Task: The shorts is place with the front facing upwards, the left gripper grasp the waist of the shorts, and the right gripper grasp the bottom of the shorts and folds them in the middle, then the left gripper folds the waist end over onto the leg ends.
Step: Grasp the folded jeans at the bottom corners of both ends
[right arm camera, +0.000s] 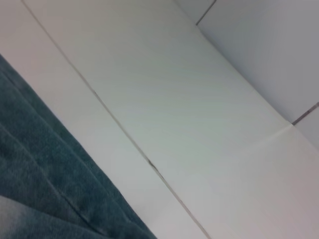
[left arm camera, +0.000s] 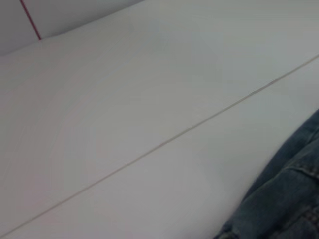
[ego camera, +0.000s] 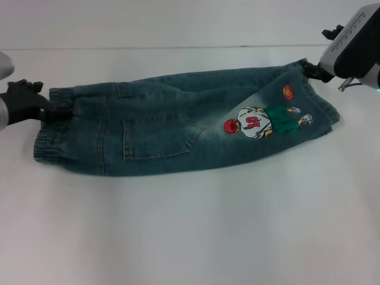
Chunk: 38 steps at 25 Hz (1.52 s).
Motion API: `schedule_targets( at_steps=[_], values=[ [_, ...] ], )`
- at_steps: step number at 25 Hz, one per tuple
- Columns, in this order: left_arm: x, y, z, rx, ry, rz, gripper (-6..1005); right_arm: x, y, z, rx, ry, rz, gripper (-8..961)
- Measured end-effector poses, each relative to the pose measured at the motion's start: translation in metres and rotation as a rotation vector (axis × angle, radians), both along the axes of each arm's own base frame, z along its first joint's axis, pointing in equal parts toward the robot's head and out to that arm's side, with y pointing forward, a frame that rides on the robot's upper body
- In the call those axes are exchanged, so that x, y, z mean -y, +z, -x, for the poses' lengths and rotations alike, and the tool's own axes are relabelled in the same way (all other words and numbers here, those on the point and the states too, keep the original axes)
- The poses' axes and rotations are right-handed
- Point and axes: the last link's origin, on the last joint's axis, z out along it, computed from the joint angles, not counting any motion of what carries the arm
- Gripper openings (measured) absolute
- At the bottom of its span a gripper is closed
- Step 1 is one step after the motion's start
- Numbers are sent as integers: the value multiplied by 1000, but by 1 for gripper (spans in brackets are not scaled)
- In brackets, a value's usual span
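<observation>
The shorts point(ego camera: 178, 127) lie folded lengthwise on the white table, with the back patch pocket and the cartoon print facing up. The gathered waist of the shorts point(ego camera: 50, 133) points to the left and the bottom of the shorts point(ego camera: 323, 107) to the right. My left gripper point(ego camera: 41, 107) is open at the far corner of the waist. At the far corner of the leg hems, my right gripper point(ego camera: 312, 71) is open. The far edge runs between them. Denim of the shorts point(left arm camera: 284, 204) fills a corner of the left wrist view; the right wrist view also catches the shorts point(right arm camera: 40, 184).
The white table point(ego camera: 190, 237) spreads wide around the shorts, with bare surface toward the front. A thin seam point(left arm camera: 164, 142) runs across the tabletop behind the garment. A white wall point(ego camera: 178, 24) stands at the back.
</observation>
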Motion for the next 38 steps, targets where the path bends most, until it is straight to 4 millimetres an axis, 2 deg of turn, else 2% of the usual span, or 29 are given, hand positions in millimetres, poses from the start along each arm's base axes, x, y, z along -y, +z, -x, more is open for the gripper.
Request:
schedule_targets(
  at_steps=[1,4,8,11,15,18,19,20,26,32,38],
  values=[
    [1,5,1,10,2,-15,791,0,0,0,-12,-2,-4,807],
    [7,16,-1,76,-12,-50,840,4,3,1,-69,4,4,805],
    [29,35,-5,244,-100,-81,853,20,15,5,-216,57,58,802],
    [52,46,-5,387,-183,-116,852,41,27,5,-361,110,124,798],
    [84,49,3,536,-258,-165,852,65,39,-2,-504,147,198,787],
    [105,48,14,602,-290,-216,852,89,36,-4,-588,174,297,788],
    [112,47,19,617,-293,-237,852,105,31,-4,-626,197,376,788],
    [117,46,23,625,-288,-251,852,105,31,-4,-626,197,376,788],
    [137,35,41,607,-247,-283,853,155,20,-12,-656,262,577,787],
    [142,26,56,535,-175,-265,852,169,2,-20,-608,257,665,787],
    [134,8,67,406,-102,-148,849,173,-9,-22,-591,252,715,788]
  ],
)
